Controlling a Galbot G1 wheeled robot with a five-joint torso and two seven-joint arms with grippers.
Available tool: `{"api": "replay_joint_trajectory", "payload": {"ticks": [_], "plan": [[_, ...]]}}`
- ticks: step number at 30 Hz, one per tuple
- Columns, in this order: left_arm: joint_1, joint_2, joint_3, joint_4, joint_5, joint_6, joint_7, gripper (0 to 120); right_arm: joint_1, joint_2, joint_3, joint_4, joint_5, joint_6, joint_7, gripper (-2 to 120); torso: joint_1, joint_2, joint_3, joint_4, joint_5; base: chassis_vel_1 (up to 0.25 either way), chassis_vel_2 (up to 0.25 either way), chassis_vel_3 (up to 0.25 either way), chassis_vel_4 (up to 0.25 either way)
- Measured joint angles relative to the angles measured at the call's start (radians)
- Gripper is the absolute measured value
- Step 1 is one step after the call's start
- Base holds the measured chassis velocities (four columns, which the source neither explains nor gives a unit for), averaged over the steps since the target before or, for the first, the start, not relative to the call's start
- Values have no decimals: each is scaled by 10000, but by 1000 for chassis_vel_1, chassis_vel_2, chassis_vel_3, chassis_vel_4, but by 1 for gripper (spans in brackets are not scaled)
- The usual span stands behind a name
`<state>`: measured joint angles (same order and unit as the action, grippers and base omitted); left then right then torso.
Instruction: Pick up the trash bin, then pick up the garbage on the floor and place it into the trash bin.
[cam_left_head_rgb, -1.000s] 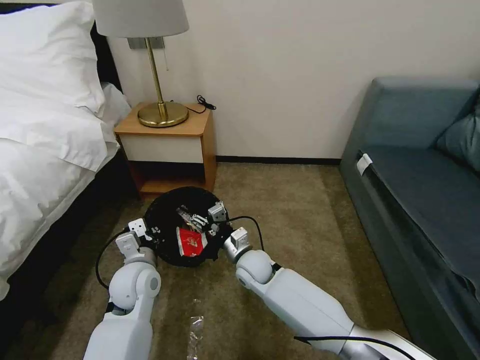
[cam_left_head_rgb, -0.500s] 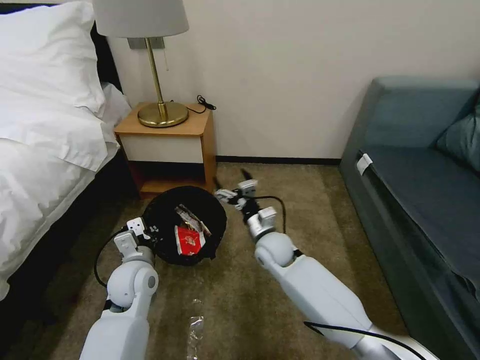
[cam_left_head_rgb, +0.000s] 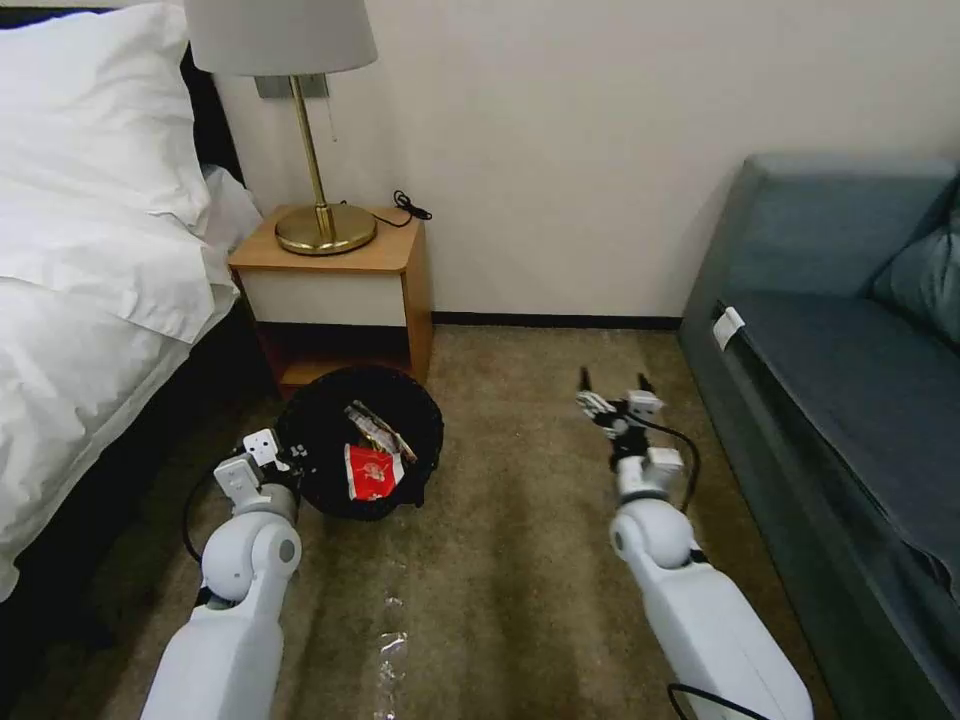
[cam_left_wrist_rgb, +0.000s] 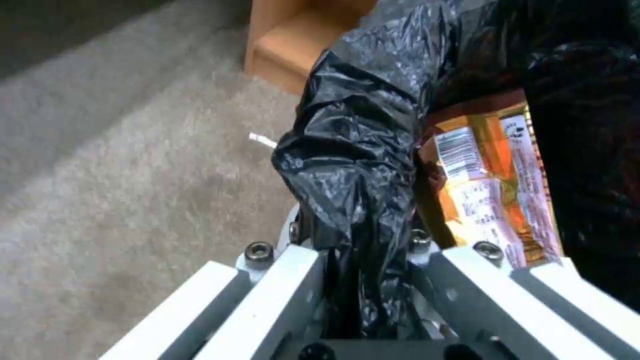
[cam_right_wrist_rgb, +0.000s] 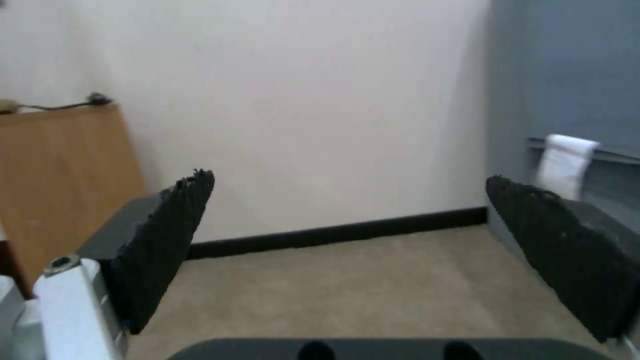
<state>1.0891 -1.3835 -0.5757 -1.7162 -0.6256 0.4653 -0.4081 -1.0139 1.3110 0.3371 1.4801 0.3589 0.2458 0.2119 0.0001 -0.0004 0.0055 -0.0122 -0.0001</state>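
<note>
— Where is the trash bin?

— It sits by the foot of the wooden nightstand, beside the bed, on the carpet. The left claw is clamped on the bin's near rim; in the left wrist view its fingers pinch a fold of the black liner.

— And what lies inside?

— A red-and-white wrapper and a striped snack wrapper, both resting against the liner. The left wrist view shows an orange printed packet just past the pinched fold.

— The other arm?

— The right claw hovers over bare carpet, well apart from the bin, between it and the blue sofa. Its dark pads stand wide apart with nothing between them.

— Anything on the floor?

— A clear crinkled piece of plastic lies on the carpet between the two arms, near the robot.
</note>
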Motion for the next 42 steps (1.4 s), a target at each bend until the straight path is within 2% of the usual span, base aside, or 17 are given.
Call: {"api": "replay_joint_trajectory", "payload": {"ticks": [3, 5, 10, 12, 16, 20, 24, 26, 30, 32, 34, 35, 38, 39, 40, 41, 42], "plan": [[-276, -105, -46, 511, -133, -75, 20, 2, -181, 8, 209, 14, -6, 60, -61, 100, 0, 0, 1, 1, -1, 0, 0, 0, 0], [-722, -236, -90, 1192, -222, -89, 83, 2, -391, 52, 374, 12, -98, 205, -202, 100, 0, 0, 1, 2, 0, 0, 0, 0, 0], [-1328, -512, -94, 1977, -338, -84, 79, 2, -710, 168, 466, -10, -152, 364, -370, 100, 0, 0, 1, 1, 0, 0, 0, 0, 0], [-1771, -692, -110, 2667, -419, -86, 37, 2, -909, 247, 492, -78, -240, 518, -530, 100, 0, -1, 1, -2, 0, 0, 0, 0, 0], [-1836, -728, -151, 2837, -436, -94, 27, 3, -915, 259, 491, -89, -223, 537, -564, 100, 0, 0, -1, 4, 5, 0, 0, 0, 0], [-1732, -718, -168, 2802, -432, -99, 25, 16, -825, 213, 485, -93, -134, 539, -590, 100, 0, 1, 0, 4, 1, 0, 0, 0, 0], [-1557, -685, -154, 2586, -323, -115, 37, 26, -744, 202, 480, -114, -86, 538, -591, 100, 0, 0, 1, -1, -4, 0, 0, 0, 0], [-1106, -512, -157, 1892, 565, -582, 423, 41, -642, 248, 407, -235, -101, 538, -615, 100, 0, 0, 1, 4, -4, 0, 0, 0, 0], [-852, -348, -147, 1265, 888, -796, 559, 52, -613, 297, 342, -331, -116, 537, -637, 100, 0, 0, 1, 4, -1, 0, 0, 0, 0], [-564, -128, -148, 437, 1109, -860, 637, 63, -617, 325, 313, -365, -150, 537, -647, 100, 0, 0, 0, 1, 0, 0, 0, 0, 0], [-455, -56, -157, 152, 1220, -868, 667, 65, -623, 335, 317, -365, -155, 537, -650, 100, 0, 0, 0, 1, 0, 0, 0, 0, 0], [-199, 80, -180, -409, 1558, -915, 776, 71, -631, 360, 363, -347, -155, 537, -651, 100, 0, 0, 0, 3, 0, 0, 0, 0, 0], [31, 169, -237, -810, 1982, -1020, 985, 79, -634, 370, 424, -305, -155, 538, -651, 100, -1, 0, 0, 2, 0, 0, 0, 0, 0], [116, 202, -269, -931, 2186, -1079, 1112, 83, -635, 371, 458, -287, -162, 537, -651, 100, 0, 1, 0, 2, 0, 0, 0, 0, 0], [388, 330, -389, -1196, 2820, -1397, 1812, 91, -634, 369, 559, -257, -202, 535, -651, 100, 0, 0, 0, 3, 0, 0, 0, 0, 0], [388, 330, -389, -1196, 2820, -1397, 1812, 91, -634, 369, 559, -257, -202, 535, -651, 100, 0, 0, 0, 3, 0, 0, 0, 0, 0], [569, 491, -428, -1211, 3363, -1963, 2628, 97, -613, 370, 661, -278, -343, 523, -668, 100, 0, 0, 0, 2, -1, 0, 0, 0, 0]]}}
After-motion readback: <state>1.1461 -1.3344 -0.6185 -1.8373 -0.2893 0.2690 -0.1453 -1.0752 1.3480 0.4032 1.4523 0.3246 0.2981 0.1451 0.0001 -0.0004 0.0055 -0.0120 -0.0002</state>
